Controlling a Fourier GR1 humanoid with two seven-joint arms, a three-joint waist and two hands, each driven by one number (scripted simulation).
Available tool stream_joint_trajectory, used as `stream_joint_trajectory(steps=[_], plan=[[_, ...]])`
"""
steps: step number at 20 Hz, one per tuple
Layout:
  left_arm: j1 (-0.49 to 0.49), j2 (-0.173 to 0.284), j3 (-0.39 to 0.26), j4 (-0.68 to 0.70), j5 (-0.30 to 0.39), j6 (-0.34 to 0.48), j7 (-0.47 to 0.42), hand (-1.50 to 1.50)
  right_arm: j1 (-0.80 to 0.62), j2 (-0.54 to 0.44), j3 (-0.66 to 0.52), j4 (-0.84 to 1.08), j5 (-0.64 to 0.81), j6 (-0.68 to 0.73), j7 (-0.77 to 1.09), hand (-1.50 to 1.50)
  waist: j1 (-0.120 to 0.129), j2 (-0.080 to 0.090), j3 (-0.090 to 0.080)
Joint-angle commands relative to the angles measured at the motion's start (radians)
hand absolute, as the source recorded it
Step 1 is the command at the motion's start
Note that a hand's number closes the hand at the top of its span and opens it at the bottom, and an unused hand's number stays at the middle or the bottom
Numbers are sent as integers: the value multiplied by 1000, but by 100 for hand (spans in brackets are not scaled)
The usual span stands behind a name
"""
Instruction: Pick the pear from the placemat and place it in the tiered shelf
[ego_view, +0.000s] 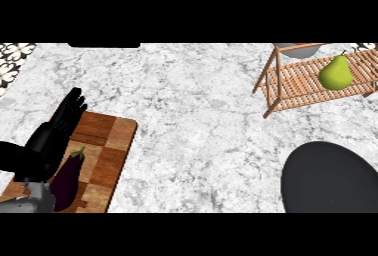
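pear (336, 73) stands upright on the slatted tiered shelf (295, 85) at the upper right of the frame, so i judge the placing done. my left hand (55, 131) rests at the lower left with fingers straight, holding nothing, over the wooden cutting board (111, 150) beside an eggplant (68, 179). i see no right hand. the black placemat (328, 180) lies at lower right. risk: the pear tipping over and rolling off the slats.

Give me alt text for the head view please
A green pear stands on a wooden shelf at upper right of a marble counter. The left hand rests open at left, above an eggplant on a cutting board; a dark placemat lies lower right.
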Motion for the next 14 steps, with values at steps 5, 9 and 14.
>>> stream_joint_trajectory(steps=[5, 9, 14], plan=[[-5, 7, 13, 19, 10, -14, 10, 0, -127, 47, -190, -89, -172, 13, 89, -150, -9, -5, 0], [22, 4, 10, 21, -4, -14, -23, 0, -212, 9, -312, -94, -255, 62, 191, -150, -11, -7, 0], [-27, -10, -7, -6, -25, 20, 28, 0, -258, -63, -525, -41, -373, 36, 300, -150, -20, -6, 2]])
